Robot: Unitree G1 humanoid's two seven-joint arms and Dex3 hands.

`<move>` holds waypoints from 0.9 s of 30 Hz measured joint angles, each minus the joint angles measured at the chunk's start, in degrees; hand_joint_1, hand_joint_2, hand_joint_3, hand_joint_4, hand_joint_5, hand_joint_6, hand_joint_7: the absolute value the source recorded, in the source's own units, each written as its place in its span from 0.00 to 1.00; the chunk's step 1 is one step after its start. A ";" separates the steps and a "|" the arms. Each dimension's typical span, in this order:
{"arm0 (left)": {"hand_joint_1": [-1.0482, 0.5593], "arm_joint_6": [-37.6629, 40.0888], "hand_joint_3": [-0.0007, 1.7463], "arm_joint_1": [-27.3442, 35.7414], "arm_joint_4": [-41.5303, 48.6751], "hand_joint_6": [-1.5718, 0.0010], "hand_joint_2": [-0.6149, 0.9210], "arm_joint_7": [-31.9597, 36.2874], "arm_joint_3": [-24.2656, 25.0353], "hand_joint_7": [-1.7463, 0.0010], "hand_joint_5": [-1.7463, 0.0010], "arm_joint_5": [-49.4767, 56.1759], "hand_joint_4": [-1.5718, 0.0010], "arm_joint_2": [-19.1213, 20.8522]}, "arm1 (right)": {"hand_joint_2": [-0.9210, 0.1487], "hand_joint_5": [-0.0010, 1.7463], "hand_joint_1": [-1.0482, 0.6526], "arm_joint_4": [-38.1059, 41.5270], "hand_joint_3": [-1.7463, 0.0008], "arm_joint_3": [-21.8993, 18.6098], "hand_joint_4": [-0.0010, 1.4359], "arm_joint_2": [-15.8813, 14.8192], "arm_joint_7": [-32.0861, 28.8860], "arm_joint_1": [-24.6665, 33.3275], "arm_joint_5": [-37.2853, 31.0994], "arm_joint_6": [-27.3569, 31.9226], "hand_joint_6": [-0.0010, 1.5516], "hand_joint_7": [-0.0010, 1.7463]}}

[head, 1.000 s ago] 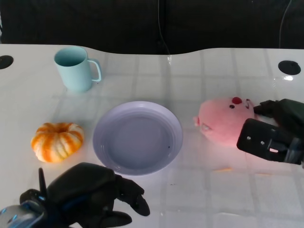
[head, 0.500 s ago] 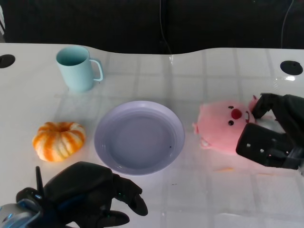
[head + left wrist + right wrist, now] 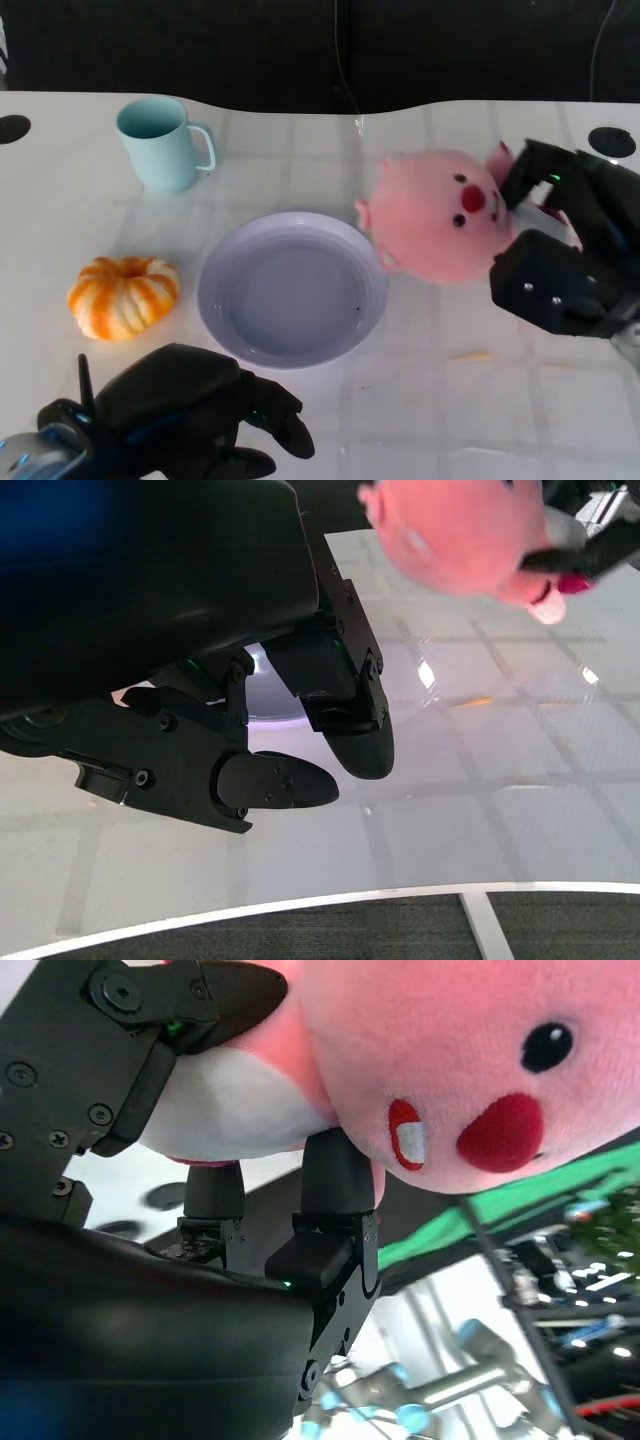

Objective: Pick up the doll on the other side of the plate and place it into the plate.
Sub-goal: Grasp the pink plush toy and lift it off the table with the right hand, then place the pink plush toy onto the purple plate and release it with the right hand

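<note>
**A:** Where is the doll, and what has hold of it?

**B:** The pink doll (image 3: pixel 440 215) is off the table, held in the air by the right hand (image 3: pixel 560 250). The right wrist view shows black fingers (image 3: pixel 335 1175) pressed into the white underside of the doll (image 3: pixel 440 1060), with another finger on the opposite side, so the grip is a firm clamp around its body. Its face points toward the camera, with a red nose and black eyes.

**A:** How does it sit against the plate?

**B:** The lavender plate (image 3: pixel 225 320) lies at the table's centre. The doll hangs just past the plate's right rim, its left edge overlapping that rim in the head view. I judge it is lifted this high so it clears the raised rim on its way to the middle.

**A:** And the other hand?

**B:** The left hand (image 3: pixel 190 410) rests low near the table's front edge, below the plate, fingers curled inward and holding nothing. The left wrist view shows its fingers (image 3: pixel 350 730) bent over bare table. It seems parked out of the way.

**A:** Anything else nearby?

**B:** A pale blue mug (image 3: pixel 160 142) stands behind the plate to the left, and an orange pumpkin (image 3: pixel 122 296) sits left of the plate, both well clear of the doll.
</note>
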 measured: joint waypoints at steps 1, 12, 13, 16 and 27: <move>0.48 0.00 0.19 0.10 -0.02 0.42 1.00 0.01 -0.21 0.80 0.27 0.38 0.53 -0.03 | 0.56 1.00 0.52 -0.02 0.20 0.02 0.64 0.48 0.37 -0.13 0.05 -0.05 0.50 1.00; 0.49 0.99 0.18 0.47 -0.61 0.42 1.00 0.14 -1.67 0.80 0.28 1.95 0.52 -1.60 | 0.48 1.00 0.50 -1.26 0.29 6.01 0.66 8.53 8.77 -8.28 -1.64 3.83 0.49 1.00; 0.49 0.99 0.18 0.47 -0.61 0.42 1.00 0.14 -1.76 0.80 0.29 2.15 0.52 -1.69 | 0.50 1.00 0.49 -0.38 0.29 6.60 0.66 9.41 8.80 -9.16 -1.87 3.56 0.49 1.00; 0.48 1.02 0.18 0.45 -0.61 0.42 1.00 0.14 -2.07 0.80 0.29 2.89 0.52 -2.00 | 0.51 1.00 0.49 2.68 0.29 8.38 0.65 11.74 8.92 -10.92 -2.31 2.57 0.50 1.00; 0.49 1.17 0.17 0.38 -0.67 0.42 1.00 0.14 -3.34 0.81 0.28 3.84 0.51 -3.32 | 0.37 0.91 0.50 10.58 0.53 10.87 0.58 15.88 8.66 -15.00 -3.21 1.76 0.55 0.57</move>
